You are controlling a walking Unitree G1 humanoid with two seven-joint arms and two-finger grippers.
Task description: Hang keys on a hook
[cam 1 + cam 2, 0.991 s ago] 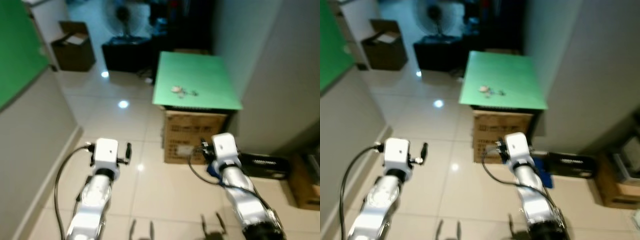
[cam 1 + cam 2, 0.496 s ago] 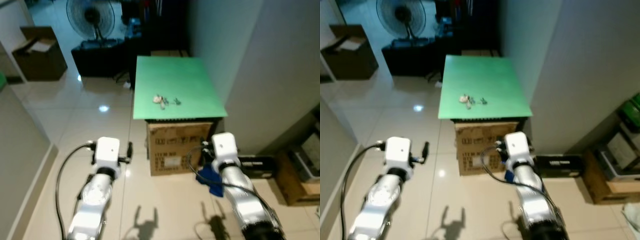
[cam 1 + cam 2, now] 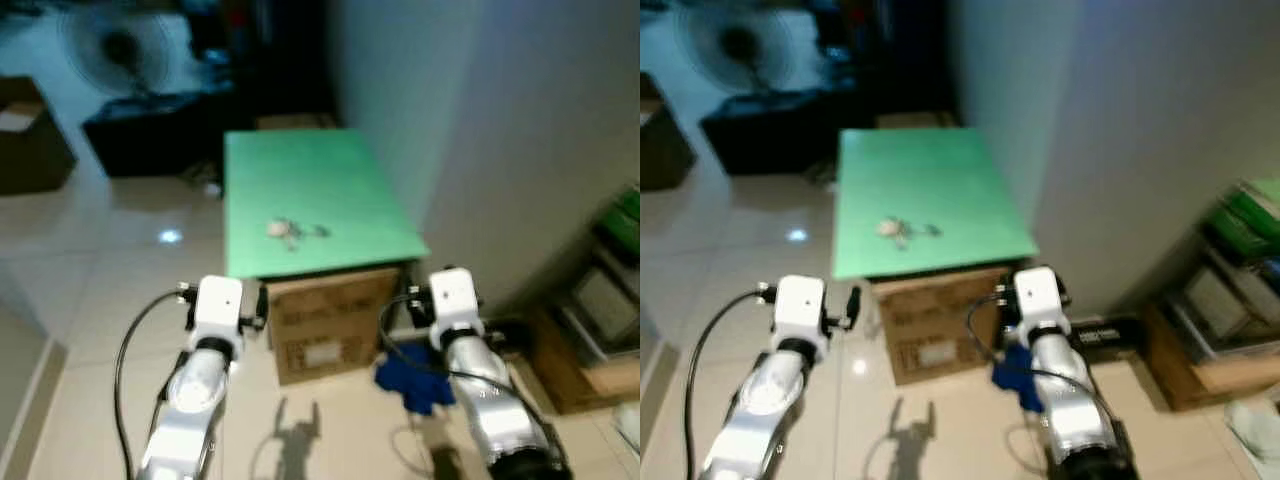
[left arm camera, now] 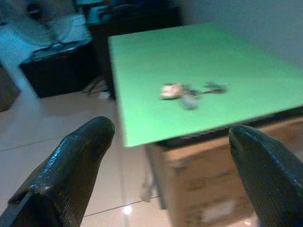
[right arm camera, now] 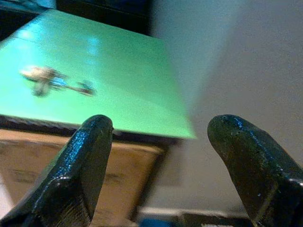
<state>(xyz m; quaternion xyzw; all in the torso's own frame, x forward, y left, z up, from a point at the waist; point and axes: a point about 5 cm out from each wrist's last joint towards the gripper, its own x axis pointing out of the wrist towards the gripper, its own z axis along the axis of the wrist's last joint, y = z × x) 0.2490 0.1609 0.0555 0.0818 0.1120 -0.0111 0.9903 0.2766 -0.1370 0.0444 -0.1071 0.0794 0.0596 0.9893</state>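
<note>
pale tiled floor surrounds a flat green bench on a cardboard box; small metal keys lie centred, reachable. left claw and right claw both open, empty, approaching.

I see the keys lying flat on the green bench, a small loose bunch spread sideways: a pale fob at one end, a grey key in the middle and a darker piece at the other. They sit toward the front half of the top, well in from its edges, touching nothing else.
</note>
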